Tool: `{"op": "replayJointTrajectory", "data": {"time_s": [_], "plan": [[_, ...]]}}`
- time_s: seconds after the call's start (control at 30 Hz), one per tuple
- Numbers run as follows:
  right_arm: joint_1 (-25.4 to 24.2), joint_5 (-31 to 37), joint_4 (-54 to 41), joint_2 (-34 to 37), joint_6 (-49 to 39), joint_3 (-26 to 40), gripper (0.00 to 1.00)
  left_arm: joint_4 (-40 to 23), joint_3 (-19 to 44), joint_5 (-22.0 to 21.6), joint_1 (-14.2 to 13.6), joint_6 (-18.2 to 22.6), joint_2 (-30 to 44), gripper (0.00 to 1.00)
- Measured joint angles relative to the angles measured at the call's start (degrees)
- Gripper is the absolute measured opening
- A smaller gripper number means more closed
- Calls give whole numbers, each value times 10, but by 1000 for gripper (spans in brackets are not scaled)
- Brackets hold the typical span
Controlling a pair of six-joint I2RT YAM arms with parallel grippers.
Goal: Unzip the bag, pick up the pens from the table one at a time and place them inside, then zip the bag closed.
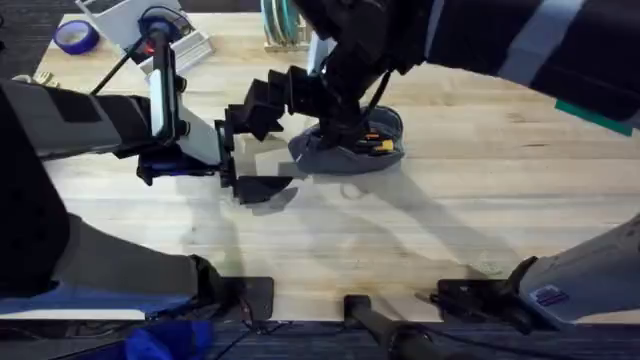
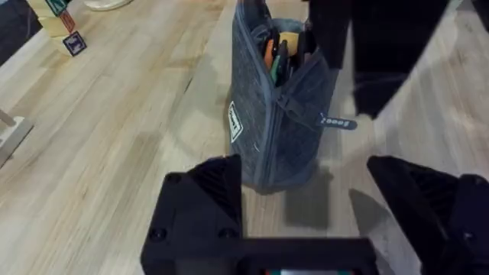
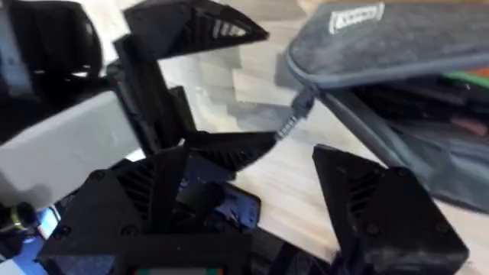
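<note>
On the table (image 1: 480, 200) we count one pouch (image 2: 279, 114) and two grippers. Left gripper (image 2: 306, 206): jaws wide apart, empty, just short of the pouch. Right gripper (image 3: 267, 191): jaws spread, empty, beside the zipper pull (image 3: 294, 118). We see the grey-blue pouch unzipped, orange and dark pens (image 2: 275, 53) inside.

Probably a lab: plank table (image 1: 480, 200), tape roll (image 1: 75, 37).

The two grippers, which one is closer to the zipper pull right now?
The right gripper: the zipper pull hangs just ahead of its open fingers, at the bag. The left gripper, also open, sits farther back from it.
</note>
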Motion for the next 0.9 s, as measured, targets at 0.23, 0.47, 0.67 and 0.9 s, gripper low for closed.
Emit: {"op": "replayJointTrajectory", "data": {"time_s": [0.23, 0.47, 0.67, 0.9], "plan": [[0, 18, -54, 0, 13, 0, 996, 0, 0, 0, 0, 0, 0, 993], [0, 44, -52, 0, 15, 0, 996, 0, 0, 0, 0, 0, 0, 993], [0, 45, -39, 24, 16, 2, 975, 0, 0, 0, 0, 0, 0, 993], [0, 45, -17, 43, 24, 3, 969, 0, 0, 0, 0, 0, 0, 993]]}}
